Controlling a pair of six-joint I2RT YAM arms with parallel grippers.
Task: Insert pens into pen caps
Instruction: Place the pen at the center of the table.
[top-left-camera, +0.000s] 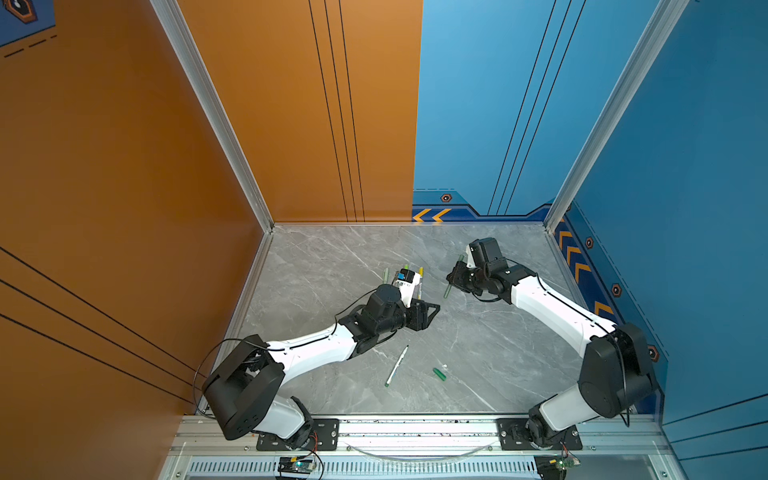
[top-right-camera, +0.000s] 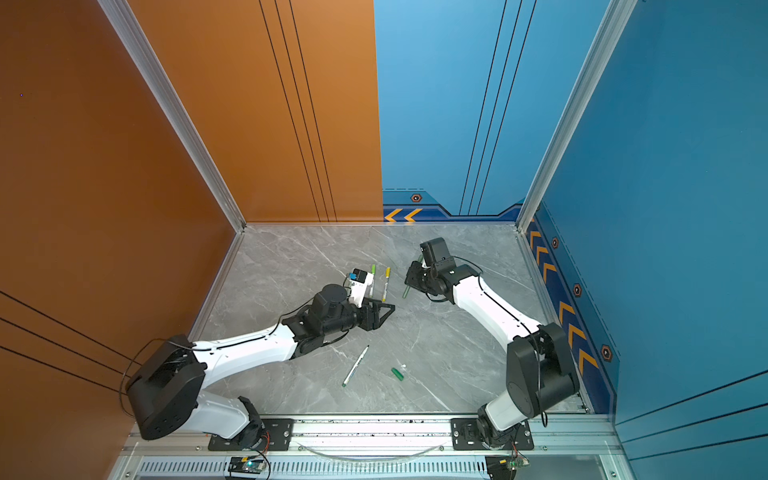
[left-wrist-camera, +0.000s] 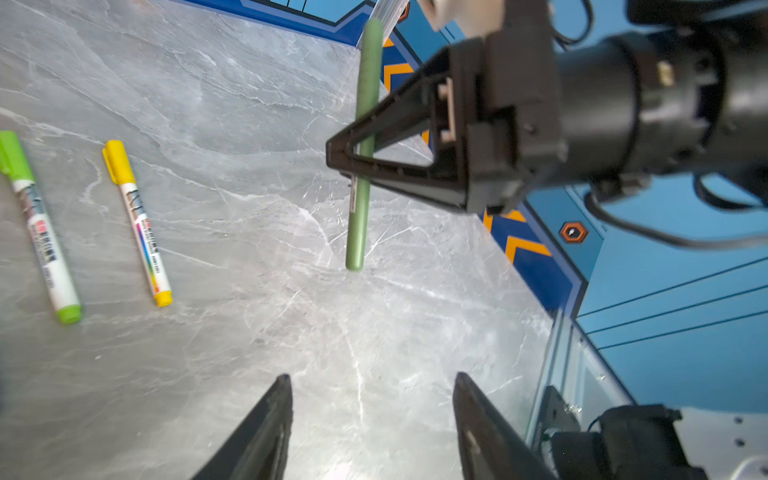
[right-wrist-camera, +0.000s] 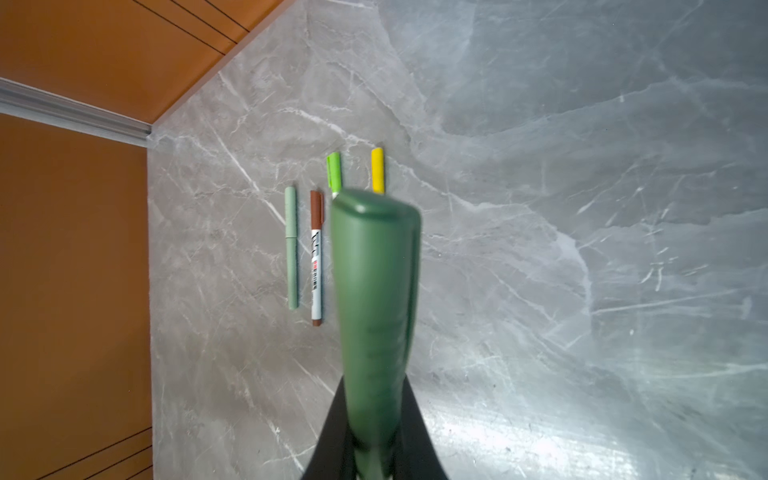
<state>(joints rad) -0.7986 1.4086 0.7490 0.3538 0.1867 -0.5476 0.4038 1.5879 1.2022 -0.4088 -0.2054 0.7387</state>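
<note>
The dark green pen, seemingly capped, sits pinched in the right gripper; left gripper gapes empty; four pens capped, white pen and cap left.

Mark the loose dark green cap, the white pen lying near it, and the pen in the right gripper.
dark green cap (top-left-camera: 439, 374): a top view, middle of its body.
white pen (top-left-camera: 397, 365): a top view, middle of its barrel.
held dark green pen (right-wrist-camera: 374, 291): right wrist view, mid-barrel.

Likely a lab: aluminium frame, panel walls.
</note>
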